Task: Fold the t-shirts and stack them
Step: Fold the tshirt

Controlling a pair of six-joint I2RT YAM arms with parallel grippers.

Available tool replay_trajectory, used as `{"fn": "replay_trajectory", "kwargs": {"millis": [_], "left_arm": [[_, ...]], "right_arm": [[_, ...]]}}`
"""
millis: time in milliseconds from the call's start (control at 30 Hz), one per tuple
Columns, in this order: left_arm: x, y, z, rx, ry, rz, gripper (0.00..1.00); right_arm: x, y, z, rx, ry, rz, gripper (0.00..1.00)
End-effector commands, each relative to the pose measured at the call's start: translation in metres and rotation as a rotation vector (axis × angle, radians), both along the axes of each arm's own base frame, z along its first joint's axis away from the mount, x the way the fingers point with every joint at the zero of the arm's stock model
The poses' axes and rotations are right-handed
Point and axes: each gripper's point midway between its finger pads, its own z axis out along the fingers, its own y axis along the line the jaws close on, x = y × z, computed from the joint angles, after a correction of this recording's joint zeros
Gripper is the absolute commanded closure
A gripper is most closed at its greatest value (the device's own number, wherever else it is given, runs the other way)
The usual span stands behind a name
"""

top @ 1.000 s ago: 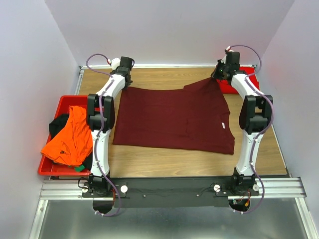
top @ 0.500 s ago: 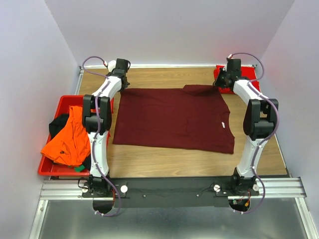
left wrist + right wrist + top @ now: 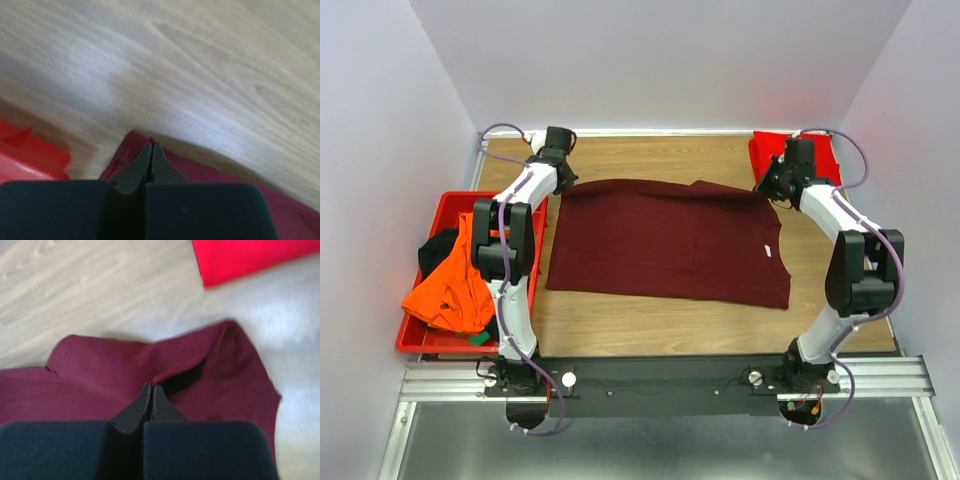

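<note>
My left fingers (image 3: 147, 159): pressed together, pinching far-left corner of maroon shirt (image 3: 670, 240).
My right fingers (image 3: 146, 401): pressed together on a fold at its far-right sleeve.
Shirt: spread flat mid-surface (image 3: 660, 322), bare wood near side.
Edges: red shirt (image 3: 798, 155) far right. Tray (image 3: 420, 342) on left holds orange shirt (image 3: 455, 285) and black shirt (image 3: 435, 250).
Label: white tag (image 3: 763, 252), unreadable.

place: robot lab | signs: plain enclosure walls (image 3: 660, 60), aluminium mounting rail (image 3: 440, 380)

A rigid red plastic tray (image 3: 448, 208) sits at the left edge of the pale wooden table (image 3: 660, 325). Plain lavender walls (image 3: 660, 60) enclose it.
</note>
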Motion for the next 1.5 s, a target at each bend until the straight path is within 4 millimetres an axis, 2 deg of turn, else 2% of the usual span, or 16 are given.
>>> {"fn": "replay_trajectory", "kwargs": {"millis": [0, 100, 200, 300, 433, 500, 767, 1467], "left_arm": [[-0.007, -0.002, 0.016, -0.047, -0.035, 0.005, 1.0], [-0.012, -0.002, 0.021, -0.051, -0.041, 0.004, 1.0], [-0.019, 0.003, 0.021, -0.032, -0.037, 0.011, 1.0], [-0.024, 0.007, 0.026, -0.019, -0.046, 0.02, 1.0], [-0.037, 0.013, 0.02, 0.006, -0.026, 0.034, 1.0], [-0.039, 0.016, 0.023, 0.008, -0.038, 0.038, 1.0], [-0.052, 0.022, 0.02, 0.013, -0.019, 0.04, 1.0], [-0.077, 0.022, 0.011, 0.002, 0.008, 0.025, 1.0]], "right_arm": [[-0.023, -0.002, 0.013, 0.018, -0.012, -0.043, 1.0], [-0.034, 0.001, 0.015, 0.031, -0.014, -0.035, 0.99], [-0.053, 0.001, 0.015, 0.033, -0.013, -0.035, 1.0], [-0.063, 0.001, 0.013, 0.036, -0.008, -0.031, 1.0], [-0.077, -0.002, 0.007, 0.029, 0.001, -0.044, 0.99], [-0.083, -0.002, 0.007, 0.027, 0.0, -0.046, 0.99], [-0.096, -0.005, 0.008, 0.016, 0.002, -0.057, 1.0], [-0.122, -0.001, 0.001, 0.038, 0.037, -0.044, 1.0]]}}
